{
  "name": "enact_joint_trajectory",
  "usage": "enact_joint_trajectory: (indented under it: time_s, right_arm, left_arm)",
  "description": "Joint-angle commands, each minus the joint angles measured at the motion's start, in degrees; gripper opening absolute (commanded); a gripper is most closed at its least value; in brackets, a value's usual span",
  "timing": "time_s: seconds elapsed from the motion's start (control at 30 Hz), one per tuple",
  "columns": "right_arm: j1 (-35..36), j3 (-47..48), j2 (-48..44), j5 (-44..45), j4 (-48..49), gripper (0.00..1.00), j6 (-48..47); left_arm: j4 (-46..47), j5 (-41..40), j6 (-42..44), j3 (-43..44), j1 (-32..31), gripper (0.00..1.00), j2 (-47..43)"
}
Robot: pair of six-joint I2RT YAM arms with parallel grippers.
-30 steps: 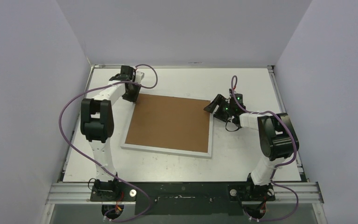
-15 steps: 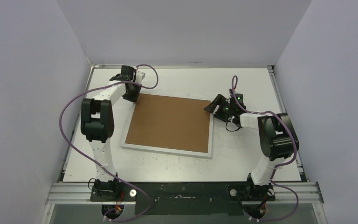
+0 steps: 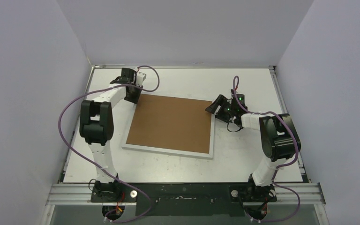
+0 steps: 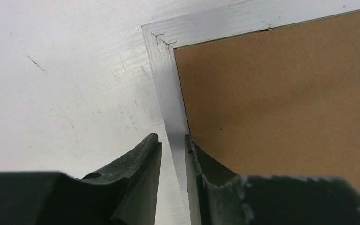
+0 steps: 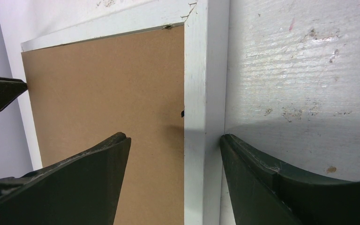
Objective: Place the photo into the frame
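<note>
Top external view gives you the frame lying flat near the middle of the counter. Its back side is up, and the brown backing board sits inside the white border, covering the whole opening. The photo shows in none of the views. You cannot tell from here whether it lies under that board or somewhere out of sight.

Your left jaws sit at the frame's 11 o'clock corner. On the left wrist view they are nearly together, astride the frame's white edge but not pinching it, just short of the stapled corner. One finger is on the counter side and the other on the board side. Your right jaws are at the 1 o'clock corner, spread wide and straddling the frame's 3 o'clock edge. One finger hangs over the board and the other over bare counter, and neither looks to be touching.

As for progress, the pictures leave two readings. If the photo is already shut in beneath the board, you are near the end, and what is left is probably securing the board and turning the frame face up. If it is not, then nothing of the task proper is done, and the board has to come out before the photo can go in.
</note>
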Motion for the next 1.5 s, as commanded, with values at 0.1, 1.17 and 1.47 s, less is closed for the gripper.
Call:
enact_joint_trajectory:
  time_s: [0.1, 1.17, 1.47]
  right_arm:
    - [1.53, 0.94, 1.63, -2.17, -1.48, 0.72, -0.69]
    - [16.27, 25.80, -11.69, 29.58, -26.96, 0.70, -18.82]
    - [34.22, 33.16, -2.16, 28.21, -25.15, 0.55, -16.93]
  left_arm:
    - [3.67, 5.84, -1.80, -7.03, -4.86, 0.27, -3.86]
    - [-7.12, 23.31, -0.89, -5.26, 16.08, 0.96, -23.29]
    - [2.02, 25.36, -0.73, -12.21, 20.05, 0.96, -24.13]
